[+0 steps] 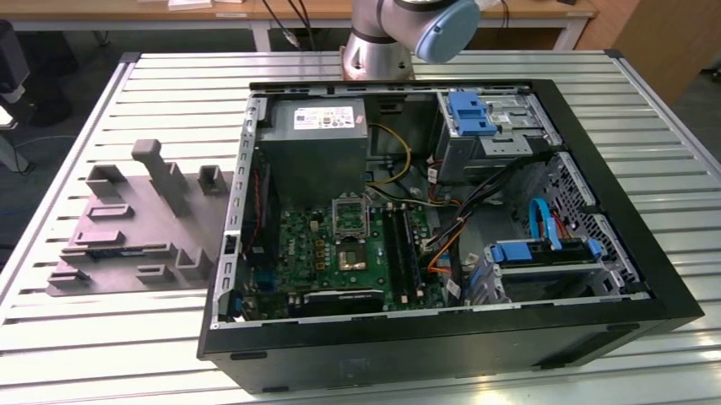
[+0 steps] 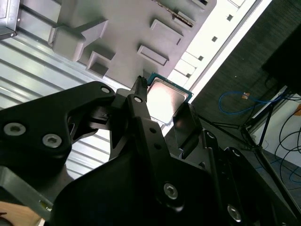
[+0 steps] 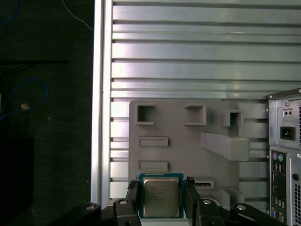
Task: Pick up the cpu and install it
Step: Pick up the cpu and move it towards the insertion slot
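cpu, first wrist view: a small square chip with a pale metal top and a green rim. It is held flat between the jaws, with one edge against each finger.
gripper, first wrist view: its jaws are clenched on the cpu from two opposite sides, and the black fingers press on the chip's edges.
grey tray, first wrist view: it lies beyond the jaws on the slatted table, and its pockets and raised blocks spread out past the fingertips.
computer case, first wrist view: it stands off to one side of the jaws, just beside the tray, with its rear panel showing.
cpu, second wrist view: its bright silver top is pinched at the very tips of the jaws.
gripper, second wrist view: it is closed around the chip, with one finger on each side.
grey tray, second wrist view: it sits ahead of the fingertips, behind the chip, on the slatted table.
arm, exterior view: it rises at the far edge of the table, behind the case.
computer case, exterior view: it lies open on its side.
socket, exterior view: it is silver-framed and sits on the green board.
metal box, exterior view: it is grey, carries a white label, and sits inside the case.
grey tray, exterior view: it rests on the slatted table, just beside the case on the exterior view's left.
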Controlling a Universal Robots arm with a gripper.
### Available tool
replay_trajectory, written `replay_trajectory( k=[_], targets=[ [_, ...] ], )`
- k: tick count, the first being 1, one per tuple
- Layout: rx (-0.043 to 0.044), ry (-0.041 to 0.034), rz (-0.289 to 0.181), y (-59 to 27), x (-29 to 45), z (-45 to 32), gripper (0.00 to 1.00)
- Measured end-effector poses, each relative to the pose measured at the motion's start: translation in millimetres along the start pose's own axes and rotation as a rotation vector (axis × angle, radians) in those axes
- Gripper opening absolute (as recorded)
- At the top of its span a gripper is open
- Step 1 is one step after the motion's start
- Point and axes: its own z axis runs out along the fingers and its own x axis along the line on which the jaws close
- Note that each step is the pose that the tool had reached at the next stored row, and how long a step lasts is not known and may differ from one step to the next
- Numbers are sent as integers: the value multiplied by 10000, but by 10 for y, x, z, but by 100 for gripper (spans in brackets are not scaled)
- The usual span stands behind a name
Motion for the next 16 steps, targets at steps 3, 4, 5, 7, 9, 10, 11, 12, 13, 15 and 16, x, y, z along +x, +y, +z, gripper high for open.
replay_trajectory(
  k=[3, 4, 5, 7, 9, 10, 11, 12, 13, 15, 16],
  targets=[
    [1, 1, 0, 0, -6, -1, 47],
    [0, 1, 0, 0, -29, 0, 47],
    [0, 0, 0, 1, -54, 1, 47],
    [0, 0, 0, 1, -57, 1, 47],
    [0, 0, 0, 1, -61, 1, 47],
    [1, 1, 0, 1, -63, 1, 47],
    [1, 1, 0, 1, -65, 1, 47],
    [0, 1, 0, 1, -67, 1, 47],
    [0, 1, 0, 1, -151, 4, 47],
    [0, 0, 0, 2, -206, 5, 47],
    [0, 0, 0, 2, -208, 5, 47]
  ],
)
